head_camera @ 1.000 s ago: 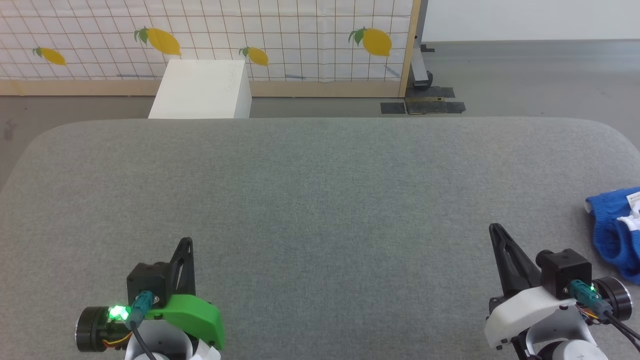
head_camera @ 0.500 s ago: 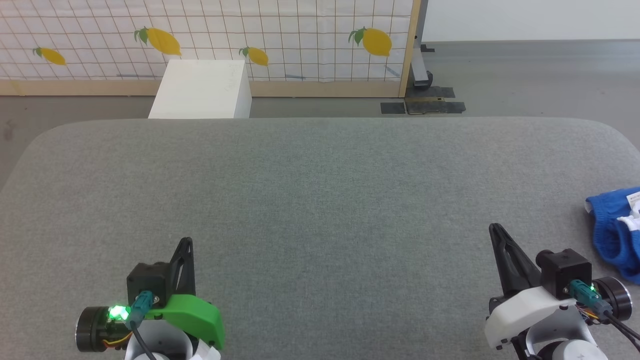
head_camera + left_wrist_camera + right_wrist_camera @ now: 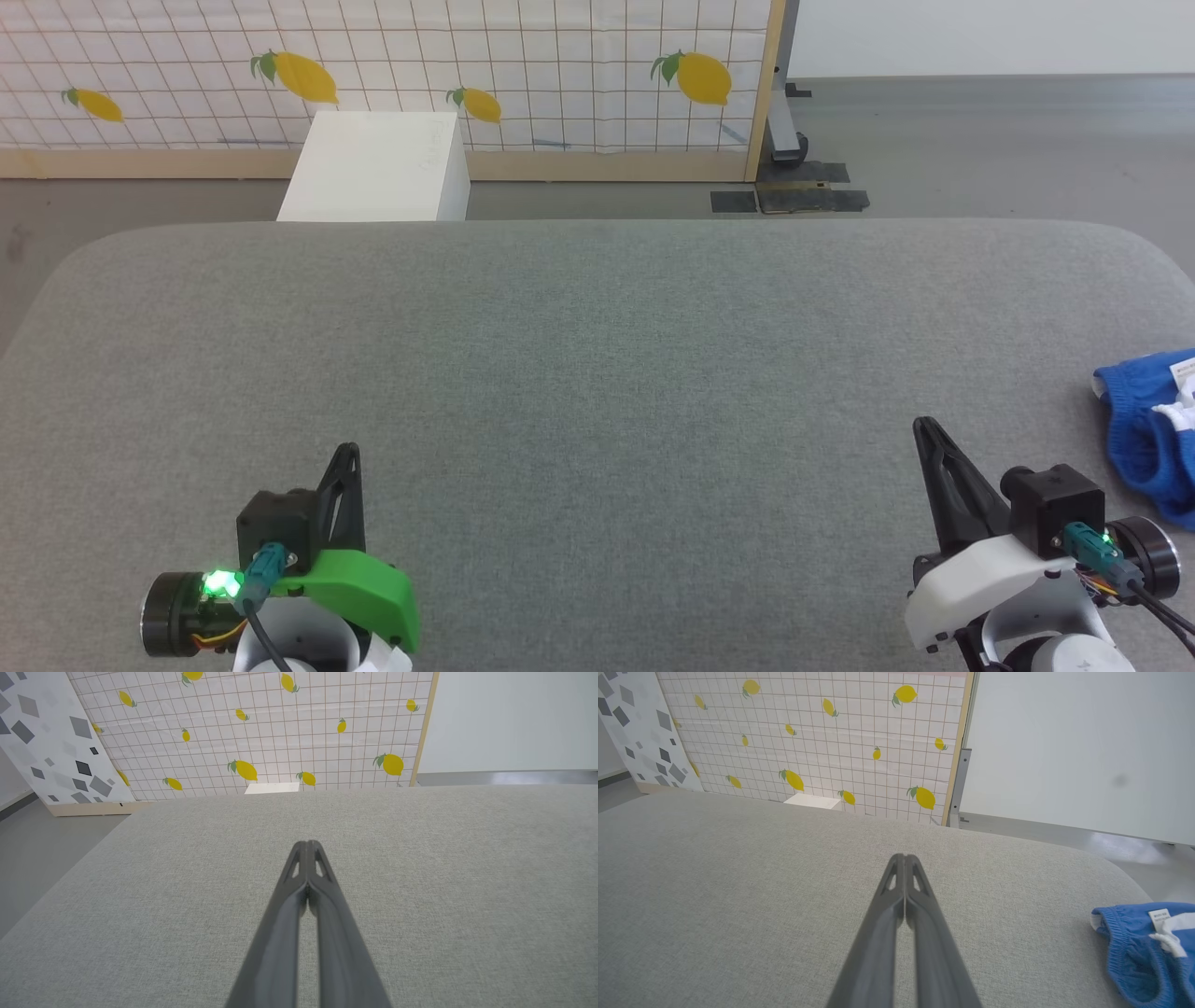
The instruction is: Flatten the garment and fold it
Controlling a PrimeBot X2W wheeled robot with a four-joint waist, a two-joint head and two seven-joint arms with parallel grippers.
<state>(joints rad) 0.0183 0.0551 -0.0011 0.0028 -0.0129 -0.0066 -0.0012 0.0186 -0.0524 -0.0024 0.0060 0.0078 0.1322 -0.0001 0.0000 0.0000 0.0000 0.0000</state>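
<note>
the left fingers [image 3: 347, 457] sit at about 7 o'clock of the grey padded surface [image 3: 597, 355], pointing toward 12. they are pressed fully together, tip to tip, with nothing between them. the left wrist view shows the same closed pair [image 3: 307, 846] above bare cloth. this looks like a parked, ready pose, low and near the robot, leaving the middle of the surface open for spreading. beyond the far edge, around 11 o'clock, a white box [image 3: 378, 168] stands on the floor before a lemon-print screen [image 3: 560, 65], well apart from the work.

the right fingers [image 3: 924, 431] sit at about 5 o'clock, leaning slightly toward 11. they are likewise closed on nothing [image 3: 905, 859] and touch no cloth that i can see.

the blue shorts [image 3: 1141, 439] lie bunched at 3 o'clock, against the surface's right edge and partly cut off by the frame. the waistband and a small white label face up [image 3: 1134, 947], near the right fingers but apart from them. judging from this, nothing of the flattening has begun. the right fingers would have to part and reach toward 3 o'clock to draw the shorts inward.
</note>
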